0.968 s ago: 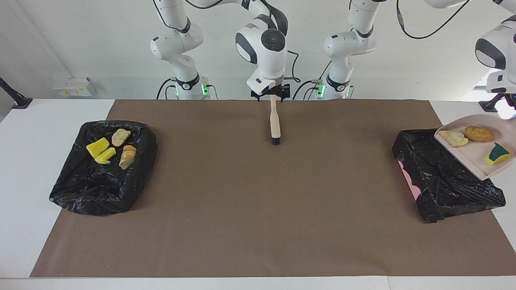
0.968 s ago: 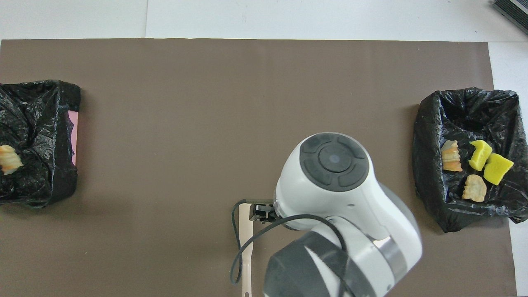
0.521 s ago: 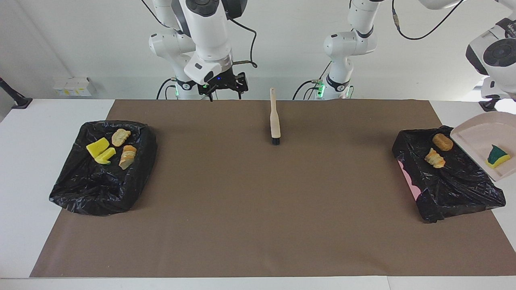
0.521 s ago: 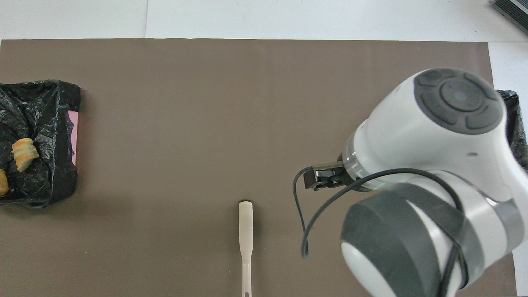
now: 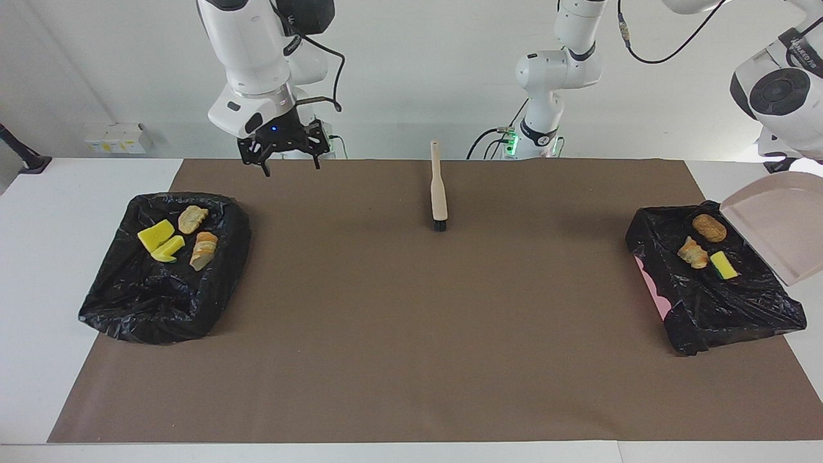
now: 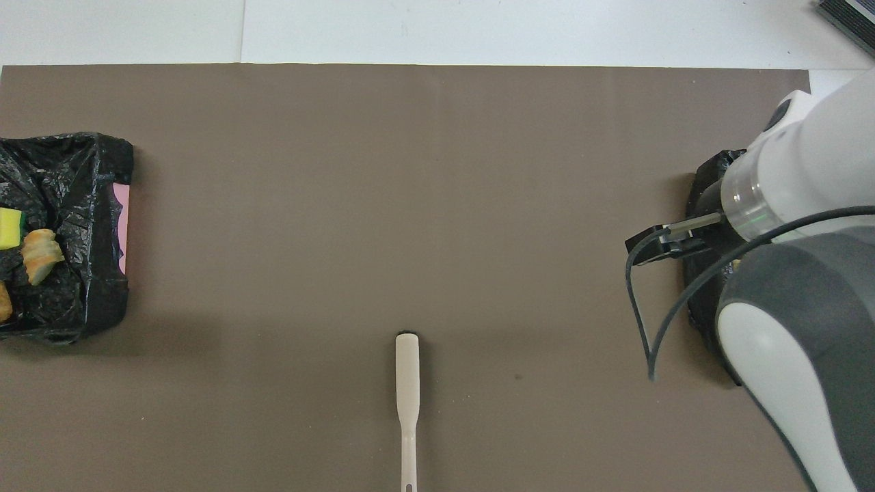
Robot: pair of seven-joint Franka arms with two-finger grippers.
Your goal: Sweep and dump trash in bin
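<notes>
Trash (image 5: 707, 247) in bin, under no jaws

We have released the brush (image 5: 439, 191); it lies flat on the mat, well apart from the right gripper (image 5: 287, 156), whose fingers have risen, spread wide and carried toward the right arm's end of the table. The dustpan (image 5: 775, 226) has tipped steeper. The pale lump (image 5: 694, 252), the bun (image 5: 709, 227) and the green-and-yellow sponge (image 5: 724, 265) have slid off it into the bin (image 5: 720, 302) below.
</notes>
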